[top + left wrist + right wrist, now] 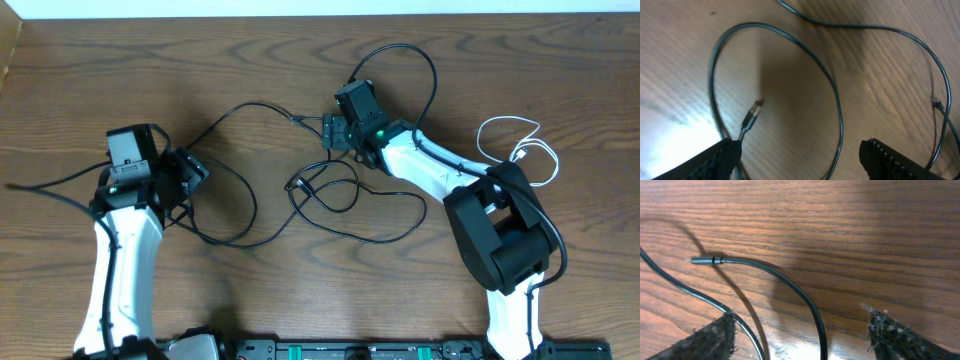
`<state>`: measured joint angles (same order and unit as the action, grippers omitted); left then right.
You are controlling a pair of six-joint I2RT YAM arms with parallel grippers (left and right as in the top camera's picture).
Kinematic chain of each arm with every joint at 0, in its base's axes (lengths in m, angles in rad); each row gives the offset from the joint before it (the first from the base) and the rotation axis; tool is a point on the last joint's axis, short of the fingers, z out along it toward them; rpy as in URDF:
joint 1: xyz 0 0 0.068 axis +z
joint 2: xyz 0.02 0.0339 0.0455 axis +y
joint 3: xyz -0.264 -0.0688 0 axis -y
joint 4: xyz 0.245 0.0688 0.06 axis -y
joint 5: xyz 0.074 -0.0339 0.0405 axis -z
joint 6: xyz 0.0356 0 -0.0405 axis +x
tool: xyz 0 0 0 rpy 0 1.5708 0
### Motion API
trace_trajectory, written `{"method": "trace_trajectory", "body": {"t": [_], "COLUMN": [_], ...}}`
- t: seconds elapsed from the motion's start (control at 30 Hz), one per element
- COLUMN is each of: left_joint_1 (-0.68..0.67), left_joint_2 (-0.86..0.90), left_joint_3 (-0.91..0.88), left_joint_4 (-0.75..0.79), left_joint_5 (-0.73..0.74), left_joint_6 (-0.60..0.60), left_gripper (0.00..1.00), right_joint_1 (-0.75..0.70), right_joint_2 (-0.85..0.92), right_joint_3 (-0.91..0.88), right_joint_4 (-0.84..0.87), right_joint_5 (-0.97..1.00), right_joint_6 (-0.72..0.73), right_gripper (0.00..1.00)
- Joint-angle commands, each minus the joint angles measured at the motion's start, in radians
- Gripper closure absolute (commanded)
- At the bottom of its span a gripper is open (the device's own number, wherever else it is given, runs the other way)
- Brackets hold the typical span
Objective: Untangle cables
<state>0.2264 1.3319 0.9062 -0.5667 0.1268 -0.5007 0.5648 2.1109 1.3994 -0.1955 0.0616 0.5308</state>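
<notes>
Several thin black cables (300, 195) lie looped and crossed on the wooden table between the arms. A white cable (515, 150) lies coiled at the right. My left gripper (195, 170) is open high over a black loop. In the left wrist view that loop (790, 42) curves between the wide-apart fingers (715, 160), with a small plug end (752, 115) inside it. My right gripper (328, 135) is open too. In the right wrist view a black cable (805, 300) with a plug tip (702, 260) runs between its fingers (895, 340), held by neither. A second thin cable (690, 292) passes by the left finger.
The wooden table (250, 60) stretches across the whole view. The right arm's thick fixed cord (420, 60) arches over the upper middle. A dark rail (350, 350) runs along the front edge. The left arm's own cord (50, 185) trails off to the left.
</notes>
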Motion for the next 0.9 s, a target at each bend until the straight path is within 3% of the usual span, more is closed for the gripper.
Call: {"method": "trace_trajectory", "body": {"t": [0.0,0.1,0.17,0.3,0.43,0.63,0.87], "left_joint_1": [-0.032,-0.085,-0.126,-0.21,-0.271,-0.328,-0.365], "left_joint_2": [0.055,0.105,0.143,0.22,0.291,0.384,0.535], "left_joint_3": [-0.006,0.005,0.03,0.101,0.181,0.193,0.193], "left_joint_4": [0.035,0.06,0.056,0.049,0.074,0.25,0.44], "left_joint_5": [0.073,0.086,0.085,0.038,0.037,-0.035,-0.093], "left_joint_6": [0.033,0.032,0.032,-0.013,-0.063,-0.203,-0.293], "left_gripper": [0.19,0.19,0.09,0.08,0.08,0.08,0.08], "right_joint_1": [-0.001,-0.001,-0.001,-0.001,0.0,0.0,0.0], "right_joint_2": [0.047,0.06,0.064,0.076,0.089,0.089,0.089], "right_joint_3": [0.011,0.011,0.011,0.011,0.011,0.011,0.011], "right_joint_4": [0.001,0.001,0.001,-0.003,-0.003,-0.002,-0.002], "right_joint_5": [0.014,0.014,0.015,0.014,0.014,0.014,0.014], "right_joint_6": [0.01,0.034,0.034,0.034,0.034,0.034,0.033], "right_gripper": [0.25,0.37,0.41,0.46,0.67,0.99,0.99]}}
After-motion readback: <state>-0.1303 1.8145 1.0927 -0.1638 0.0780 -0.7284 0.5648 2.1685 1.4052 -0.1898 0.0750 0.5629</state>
